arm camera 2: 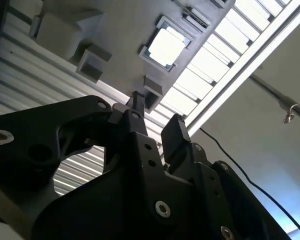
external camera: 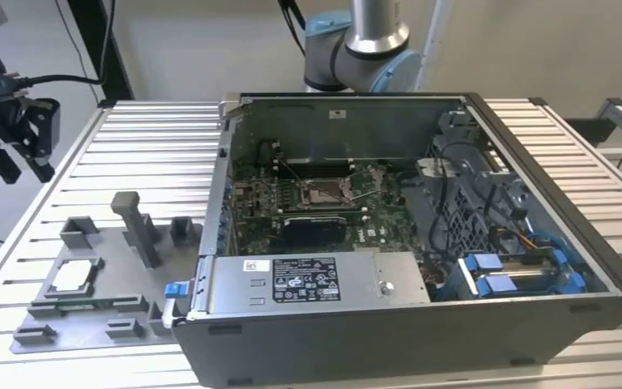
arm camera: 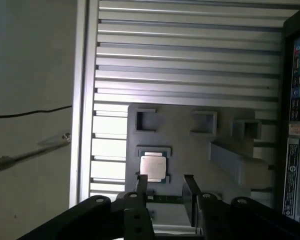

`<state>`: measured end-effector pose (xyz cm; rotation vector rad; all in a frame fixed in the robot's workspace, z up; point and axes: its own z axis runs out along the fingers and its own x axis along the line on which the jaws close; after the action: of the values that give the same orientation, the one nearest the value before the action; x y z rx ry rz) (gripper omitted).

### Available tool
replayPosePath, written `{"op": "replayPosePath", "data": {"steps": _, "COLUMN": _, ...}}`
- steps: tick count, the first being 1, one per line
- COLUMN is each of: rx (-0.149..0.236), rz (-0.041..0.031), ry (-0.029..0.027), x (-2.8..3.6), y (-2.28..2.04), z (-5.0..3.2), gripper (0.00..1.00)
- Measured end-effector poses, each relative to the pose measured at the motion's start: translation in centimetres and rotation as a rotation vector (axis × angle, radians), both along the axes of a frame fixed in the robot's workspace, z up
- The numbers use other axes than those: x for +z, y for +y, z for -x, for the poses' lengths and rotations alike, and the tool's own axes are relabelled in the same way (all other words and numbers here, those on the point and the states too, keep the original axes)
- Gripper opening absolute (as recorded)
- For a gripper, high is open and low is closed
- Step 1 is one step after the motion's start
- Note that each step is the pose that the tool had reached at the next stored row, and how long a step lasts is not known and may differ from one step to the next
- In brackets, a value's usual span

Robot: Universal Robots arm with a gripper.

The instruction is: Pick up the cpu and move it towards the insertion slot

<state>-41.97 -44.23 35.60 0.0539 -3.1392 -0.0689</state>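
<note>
While cpu [arm camera: 153, 167] lies in fixture [arm camera: 180, 125], tool [arm camera: 165, 180] hovers open.

The cpu [external camera: 74, 276] is seated in a fixture plate [external camera: 127, 284] on the desk [external camera: 149, 146], at the exterior view's left of the computer case [external camera: 398, 340] housing the insertion slot [external camera: 325, 192].

**Item 1:** your table [external camera: 127, 138], ribbed silver metal slats running across the exterior view, with a plain rail along its edge.

**Item 2:** grey fixture plate [external camera: 82, 326], lying flat on the slats at the exterior view's left (raised blocks and one upright post stand on it).

**Item 3:** open computer case [external camera: 398, 344], dark grey, resting on the slats just beside the plate, towards the exterior view's right.
</note>
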Motion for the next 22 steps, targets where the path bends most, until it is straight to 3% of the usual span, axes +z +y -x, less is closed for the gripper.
{"op": "replayPosePath", "data": {"steps": 9, "rx": 0.006, "rz": 0.0, "ry": -0.0001, "x": -0.05, "y": 0.0, "z": -0.01, "gripper": 1.0}}
{"op": "replayPosePath", "data": {"steps": 22, "rx": 0.006, "rz": 0.005, "ry": 0.0001, "x": -2.38, "y": 0.05, "z": 0.0, "gripper": 1.0}}
